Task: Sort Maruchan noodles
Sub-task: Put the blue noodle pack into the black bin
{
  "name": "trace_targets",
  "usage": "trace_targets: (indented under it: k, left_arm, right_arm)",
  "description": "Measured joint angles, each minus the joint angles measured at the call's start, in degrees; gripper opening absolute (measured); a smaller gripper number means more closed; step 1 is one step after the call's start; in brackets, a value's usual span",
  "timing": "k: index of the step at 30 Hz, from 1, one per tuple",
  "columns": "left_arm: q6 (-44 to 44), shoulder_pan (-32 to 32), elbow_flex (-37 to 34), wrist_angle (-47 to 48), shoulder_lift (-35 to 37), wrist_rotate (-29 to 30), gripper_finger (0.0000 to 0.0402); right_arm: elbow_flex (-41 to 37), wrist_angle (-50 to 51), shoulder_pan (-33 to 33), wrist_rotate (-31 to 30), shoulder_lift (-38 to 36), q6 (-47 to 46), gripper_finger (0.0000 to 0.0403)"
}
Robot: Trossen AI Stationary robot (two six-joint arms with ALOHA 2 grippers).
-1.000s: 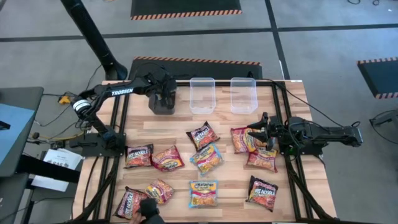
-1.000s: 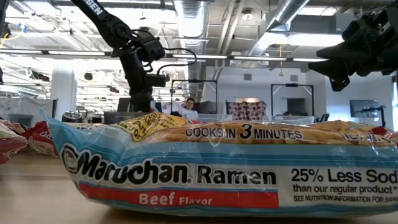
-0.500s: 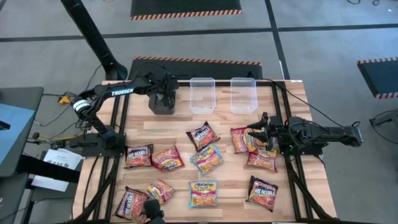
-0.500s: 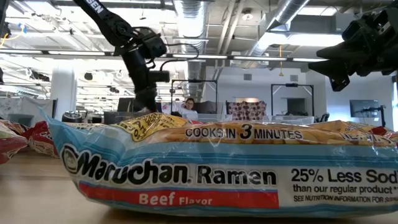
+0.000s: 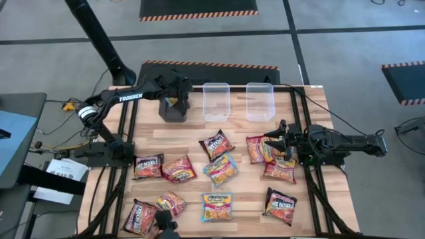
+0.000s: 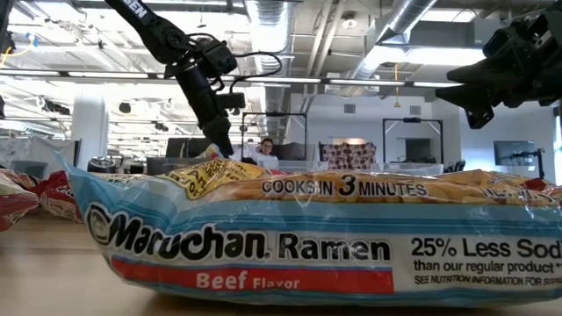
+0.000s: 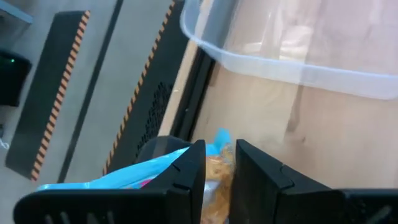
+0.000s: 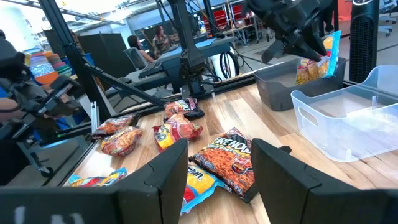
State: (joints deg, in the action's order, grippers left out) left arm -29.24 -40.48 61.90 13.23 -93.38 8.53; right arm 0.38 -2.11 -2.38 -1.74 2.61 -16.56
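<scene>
High view: left hand (image 5: 174, 101) over dark bin (image 5: 172, 113), packets spread on desk (image 5: 246, 199); left wrist view: fingers (image 7: 186, 180) clamped on blue packet (image 7: 214, 171) (release likely next); right wrist view: right hand (image 8: 217, 165) apart, idle

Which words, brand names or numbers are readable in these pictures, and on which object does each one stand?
"Maruchan Ramen", "Beef Flavor", "COOKS IN 3 MINUTES", "25% Less Sod": light blue plastic noodle packet nearest the low camera; its small print is cut off.
"TROSSEN": dark left arm.
"FIRE NOODLE": partly legible on the black and red packet.
Other packets' print is too small to read.
</scene>
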Motion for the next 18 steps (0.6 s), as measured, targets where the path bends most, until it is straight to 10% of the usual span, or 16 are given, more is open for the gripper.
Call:
trace_targets:
  k: [18]
  left_arm:
    - [1.22, -2.27, -0.2, 3.82, -5.18, 2.75, 0.0078]
  right_arm:
    - [-0.01, -0.23, -0.15, -1.49, -0.01, -0.04, 0.02]
